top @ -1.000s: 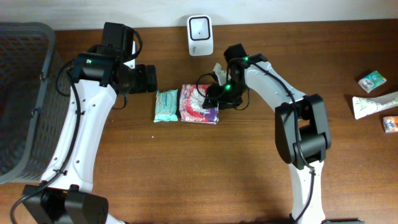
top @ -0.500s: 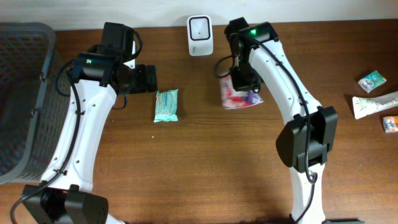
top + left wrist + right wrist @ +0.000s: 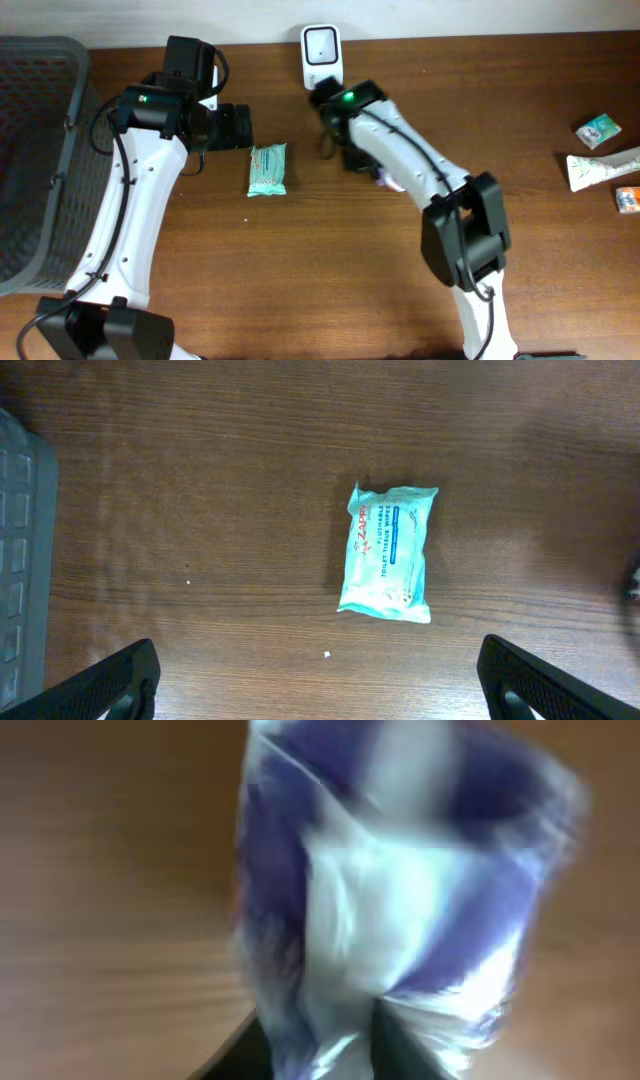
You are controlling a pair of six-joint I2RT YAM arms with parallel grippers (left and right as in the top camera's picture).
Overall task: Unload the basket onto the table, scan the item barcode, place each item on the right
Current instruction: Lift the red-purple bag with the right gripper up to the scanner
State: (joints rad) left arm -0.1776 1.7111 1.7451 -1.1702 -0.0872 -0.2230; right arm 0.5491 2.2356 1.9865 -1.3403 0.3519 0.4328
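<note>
Near the middle of the counter (image 3: 300, 290), in front of the white barcode scanner (image 3: 322, 57) and to its right, the purple-and-white packet (image 3: 400, 890) is almost wholly hidden under the right arm (image 3: 400, 160) in the overhead view; only a sliver shows beside the forearm. In the right wrist view it fills the picture, heavily blurred. The right arm's jaws appear clamped on its lower end, showing as two dark shapes either side of the film.

The main risk is a failed read. No barcode can be made out, so the printed side may be turned away from the scanner's window. The blur also suggests a packet too unsteady to register. The wrapper looks soft and slack, so a pinch on one end could let it droop, fold over the code or slide out. The arm is crowded close to the scanner, and any further reach could nudge the unit or block its window.

Further out, the teal wipes packet (image 3: 388, 552) lies flat toward the left of the counter. The left arm's jaws hang wide apart above it, holding nothing, well clear of the right arm. The grey basket (image 3: 40, 150) stands at the left edge.
</note>
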